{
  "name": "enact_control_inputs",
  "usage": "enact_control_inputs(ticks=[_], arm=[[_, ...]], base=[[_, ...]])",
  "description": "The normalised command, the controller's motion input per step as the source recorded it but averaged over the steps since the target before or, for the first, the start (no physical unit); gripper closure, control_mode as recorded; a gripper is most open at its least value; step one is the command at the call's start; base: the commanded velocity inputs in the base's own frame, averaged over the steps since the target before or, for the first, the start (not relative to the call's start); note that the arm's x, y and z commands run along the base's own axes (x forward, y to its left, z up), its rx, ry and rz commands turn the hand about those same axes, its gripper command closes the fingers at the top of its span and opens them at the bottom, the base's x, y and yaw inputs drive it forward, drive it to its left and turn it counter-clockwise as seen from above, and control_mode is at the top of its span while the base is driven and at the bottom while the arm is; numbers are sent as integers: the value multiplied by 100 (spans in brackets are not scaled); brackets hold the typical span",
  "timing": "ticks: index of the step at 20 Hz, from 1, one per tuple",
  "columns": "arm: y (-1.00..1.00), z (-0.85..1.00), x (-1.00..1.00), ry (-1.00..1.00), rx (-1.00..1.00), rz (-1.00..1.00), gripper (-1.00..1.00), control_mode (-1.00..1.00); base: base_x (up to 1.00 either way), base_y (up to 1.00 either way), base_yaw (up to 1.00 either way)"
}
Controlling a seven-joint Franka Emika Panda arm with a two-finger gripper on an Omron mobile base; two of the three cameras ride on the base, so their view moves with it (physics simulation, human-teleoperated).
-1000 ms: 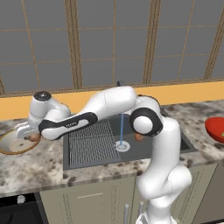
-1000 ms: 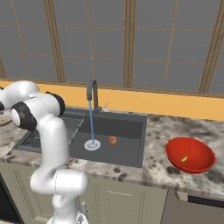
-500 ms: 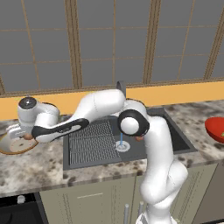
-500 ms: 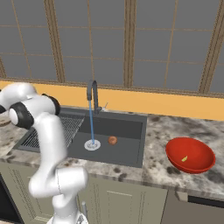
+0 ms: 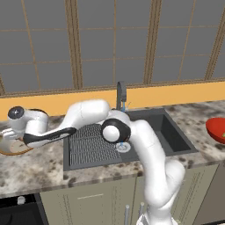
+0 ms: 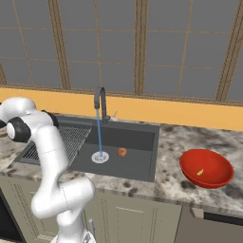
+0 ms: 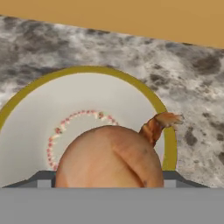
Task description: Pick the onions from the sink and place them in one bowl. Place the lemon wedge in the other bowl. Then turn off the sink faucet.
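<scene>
In the hand view one orange-brown onion (image 7: 109, 157) sits between the fingers of my gripper (image 7: 109, 181), which is shut on it. It hangs just above the beige bowl (image 7: 131, 85) with the tan rim. In the left base view the arm reaches far left, with the gripper (image 5: 9, 134) over that bowl (image 5: 11, 150) on the counter. A second onion (image 6: 122, 152) lies in the dark sink (image 6: 137, 137) beside the drain. The lemon wedge (image 6: 200, 172) rests in the red bowl (image 6: 209, 163). A blue water stream (image 6: 99, 133) falls from the faucet (image 6: 100, 102).
A ribbed rack (image 5: 88, 143) covers the sink's left half. The speckled stone counter (image 6: 171, 142) runs either side of the sink, with an orange backsplash (image 6: 166, 111) and windows behind. The red bowl (image 5: 217, 129) shows at the right edge of the left base view.
The arm has swung further left, carrying the onion over the beige bowl. The onion in the sink and the lemon wedge have not moved.
</scene>
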Motion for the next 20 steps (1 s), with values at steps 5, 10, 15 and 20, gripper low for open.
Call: enact_control_inputs(ticks=[5,10,15,20], arm=[[39,-20,55,0,-2,-13,-100,-100],[35,-10,39,2,-1,-15,-100,-100],[10,15,4,13,0,-18,-100,-100],[-7,20,-14,7,0,-16,-100,-100]], base=[[0,0,0],[0,0,0],[0,0,0],[0,0,0]])
